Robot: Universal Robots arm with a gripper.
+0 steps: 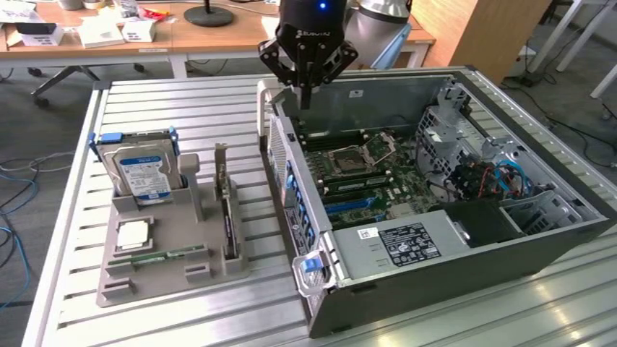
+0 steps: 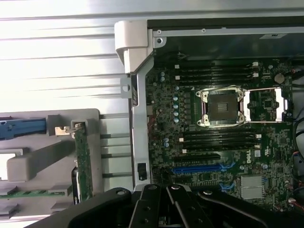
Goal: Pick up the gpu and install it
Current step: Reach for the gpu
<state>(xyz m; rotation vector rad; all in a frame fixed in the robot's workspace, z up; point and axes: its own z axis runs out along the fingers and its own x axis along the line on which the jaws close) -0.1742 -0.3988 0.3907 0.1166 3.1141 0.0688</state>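
Note:
The gpu [image 1: 228, 217] stands on edge in a slot of the grey tray [image 1: 154, 285], its silver bracket pointing up; in the wrist view I see its thin edge [image 2: 82, 164]. My gripper [image 1: 305, 100] hangs over the back-left corner of the open computer case [image 1: 463, 249], well above and to the exterior view's right of the gpu. Its fingers are shut with nothing between them, and the wrist view shows them [image 2: 160, 194] meeting over the motherboard [image 2: 213, 142]. A blue expansion slot [image 2: 197, 168] lies bare on the board.
The tray also holds a silver hard drive [image 1: 143, 170], a square processor [image 1: 133, 235] and a green memory stick [image 1: 159, 255]. The case's raised side wall [image 1: 289, 181] stands between tray and motherboard. A wooden desk [image 1: 193, 32] runs behind the slatted metal table [image 1: 173, 101].

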